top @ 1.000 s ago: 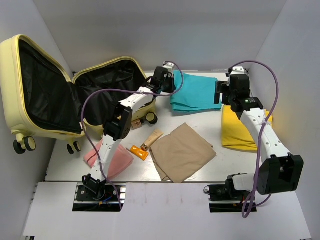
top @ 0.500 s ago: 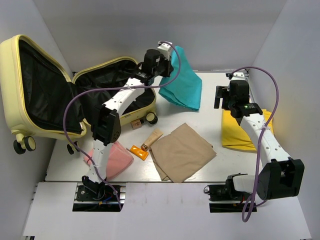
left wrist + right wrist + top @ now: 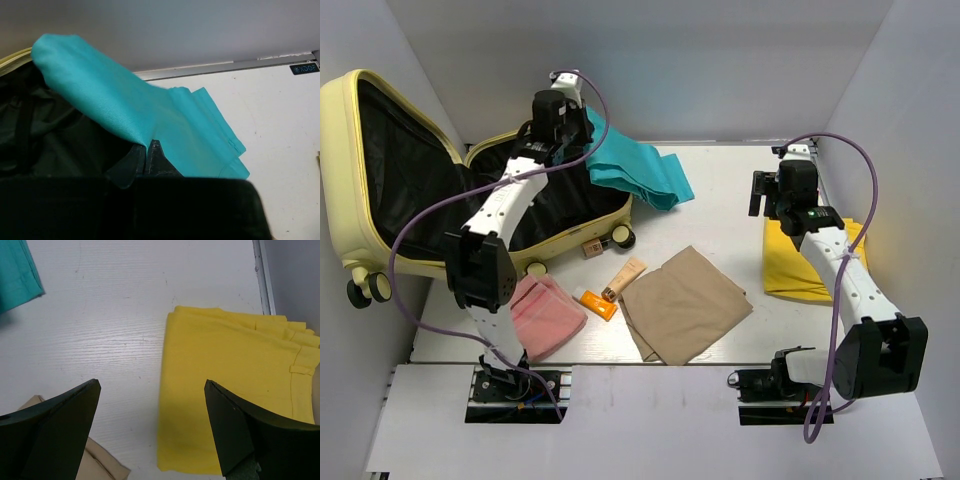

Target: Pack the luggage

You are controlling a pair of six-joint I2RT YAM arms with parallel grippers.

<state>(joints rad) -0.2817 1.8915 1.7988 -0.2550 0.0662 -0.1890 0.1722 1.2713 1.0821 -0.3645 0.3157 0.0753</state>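
The pale yellow luggage (image 3: 342, 150) lies open at the far left, black lining up. My left gripper (image 3: 582, 140) is shut on a teal cloth (image 3: 635, 170) and holds it over the suitcase's right half; the cloth trails right onto the table. In the left wrist view the fingers (image 3: 159, 161) pinch the teal cloth (image 3: 150, 115) above the black lining (image 3: 45, 140). My right gripper (image 3: 778, 195) is open and empty above the left edge of a folded yellow cloth (image 3: 800, 255). The right wrist view shows the yellow cloth (image 3: 235, 390) between the spread fingers.
A tan cloth (image 3: 685, 303) lies mid-table. A pink cloth (image 3: 542, 315) lies near the left arm's base. An orange packet (image 3: 595, 302), a cream tube (image 3: 623, 277) and a small bottle (image 3: 590, 247) lie beside the suitcase wheels (image 3: 620, 236). White walls close in on the sides.
My left gripper has lifted the teal cloth off the table and carried it left, over the open suitcase. The right gripper hardly moved.
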